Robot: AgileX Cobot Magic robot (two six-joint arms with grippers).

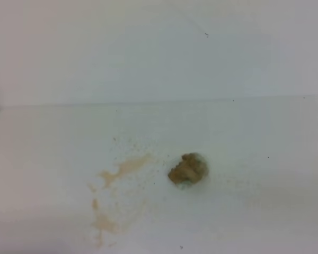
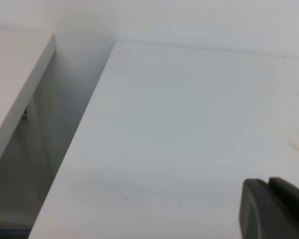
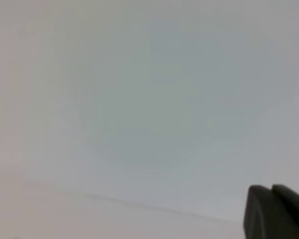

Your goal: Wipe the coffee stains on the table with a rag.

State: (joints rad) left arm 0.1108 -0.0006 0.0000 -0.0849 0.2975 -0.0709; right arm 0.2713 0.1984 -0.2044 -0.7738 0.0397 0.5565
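Rag (image 1: pixel 188 169) lies beside coffee stains (image 1: pixel 118 172), away from both fingers.

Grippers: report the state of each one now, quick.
Left gripper: closed, holding nothing; the rag lies loose on the table.
Right gripper: closed, holding nothing.

Dark, rounded tool (image 2: pixel 276 209) tips — matte black
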